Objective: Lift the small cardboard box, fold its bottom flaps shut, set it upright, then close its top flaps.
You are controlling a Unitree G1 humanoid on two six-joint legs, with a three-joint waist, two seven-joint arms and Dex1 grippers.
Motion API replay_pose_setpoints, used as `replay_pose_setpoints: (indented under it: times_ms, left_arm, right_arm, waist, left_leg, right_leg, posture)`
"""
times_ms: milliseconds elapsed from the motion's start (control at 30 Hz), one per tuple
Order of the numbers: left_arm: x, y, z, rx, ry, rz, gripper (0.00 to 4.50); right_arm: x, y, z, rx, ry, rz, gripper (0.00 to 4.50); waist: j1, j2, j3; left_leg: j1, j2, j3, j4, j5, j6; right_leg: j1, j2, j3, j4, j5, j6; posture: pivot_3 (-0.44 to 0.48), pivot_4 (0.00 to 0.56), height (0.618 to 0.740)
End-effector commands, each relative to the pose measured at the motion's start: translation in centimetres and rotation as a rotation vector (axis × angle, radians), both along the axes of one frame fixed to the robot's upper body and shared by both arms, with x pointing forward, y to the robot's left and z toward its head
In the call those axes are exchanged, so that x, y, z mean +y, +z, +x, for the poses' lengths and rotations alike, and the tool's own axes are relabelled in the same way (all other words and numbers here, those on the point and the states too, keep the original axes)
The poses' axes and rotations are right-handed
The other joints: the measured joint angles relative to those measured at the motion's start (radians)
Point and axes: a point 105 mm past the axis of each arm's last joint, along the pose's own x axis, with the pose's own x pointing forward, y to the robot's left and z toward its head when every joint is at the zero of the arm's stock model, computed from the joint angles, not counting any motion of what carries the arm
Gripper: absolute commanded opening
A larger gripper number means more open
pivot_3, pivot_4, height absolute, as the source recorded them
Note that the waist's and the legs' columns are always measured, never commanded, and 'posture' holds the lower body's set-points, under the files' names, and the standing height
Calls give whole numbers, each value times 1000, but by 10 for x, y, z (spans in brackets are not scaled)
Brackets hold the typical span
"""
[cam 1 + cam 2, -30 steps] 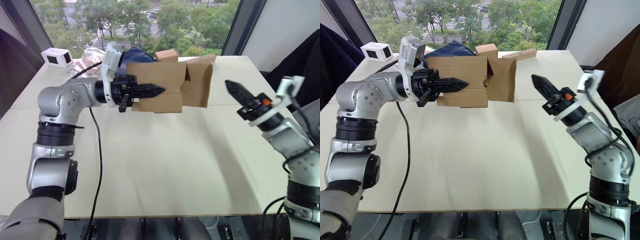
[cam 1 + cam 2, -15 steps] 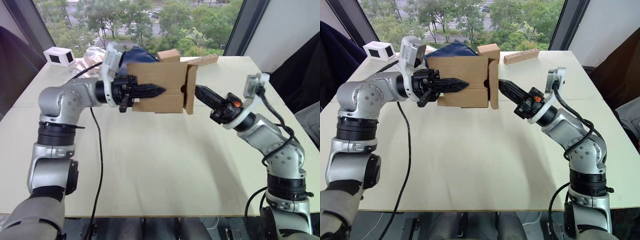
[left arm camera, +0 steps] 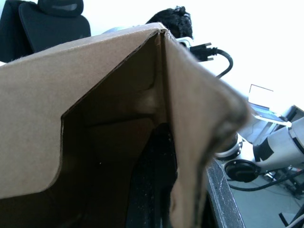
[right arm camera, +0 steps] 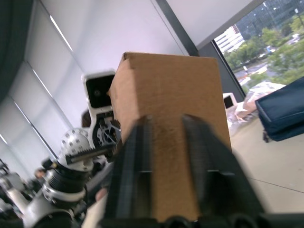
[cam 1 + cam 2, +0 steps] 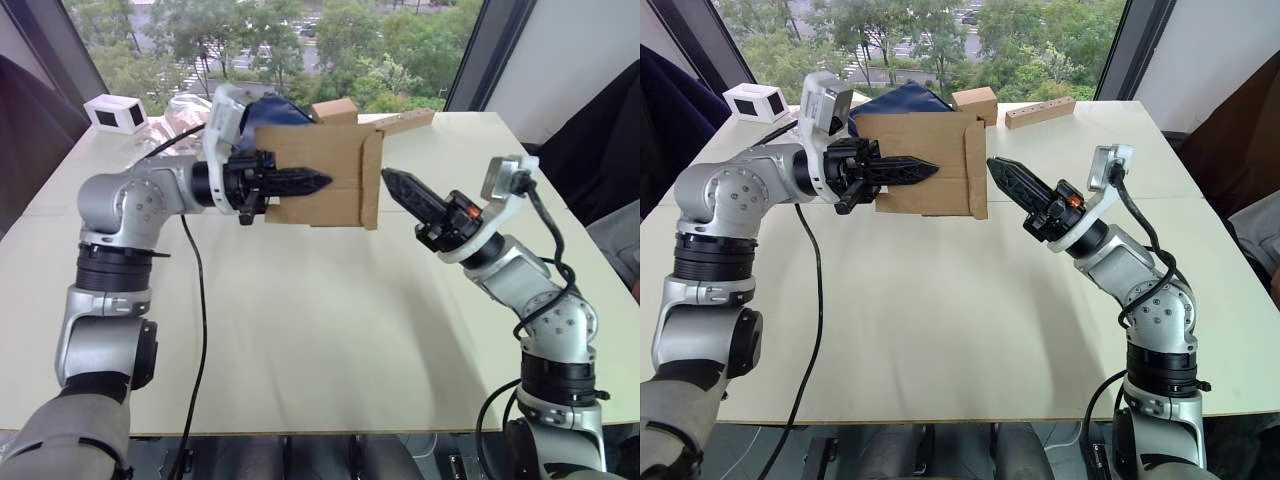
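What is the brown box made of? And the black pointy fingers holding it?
The small cardboard box looks like plain matte brown cardboard; the left wrist view shows a rough, fibrous cut edge. The left gripper has black fingers, dull and ridged, probably hard plastic, though I can't be sure.

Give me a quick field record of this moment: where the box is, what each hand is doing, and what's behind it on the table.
box: small cardboard box held in the air above the table, on its side
left hand: gripping the box wall
right hand: open, just off the folded end flap
behind: navy pouch, second brown box, wooden strip, white box
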Motion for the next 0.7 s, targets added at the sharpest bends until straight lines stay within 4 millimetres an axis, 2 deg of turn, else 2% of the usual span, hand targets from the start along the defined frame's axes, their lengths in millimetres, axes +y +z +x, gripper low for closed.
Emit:
replay_pose_setpoints:
  times_ms: [33,267,500,700]
  left_arm:
    - [1,14,-5,-47,-14,-26,0]
    - [1,15,-5,-48,-13,-29,0]
    - [2,17,-5,-52,-10,-31,0]
    - [2,18,-5,-52,-9,-33,0]
  right_arm:
    - [-2,12,-8,-29,44,74,2787]
    - [-2,16,-9,-3,90,199,2787]
    - [9,1,-5,36,73,165,2787]
    - [8,-1,-2,45,50,164,2787]
  waist:
    - [0,0,0]
    - [-2,0,0]
    - [-1,0,0]
    - [-1,0,0]
  left_leg:
    - [0,0,0,0,0,0]
    - [0,0,0,0,0,0]
    - [0,0,0,0,0,0]
    - [0,0,0,0,0,0]
  right_leg:
    - [0,0,0,0,0,0]
    - [0,0,0,0,0,0]
    - [0,0,0,0,0,0]
    - [0,0,0,0,0,0]
  posture:
    - [0,150,740]
    - [0,150,740]
    - [0,150,740]
    - [0,150,740]
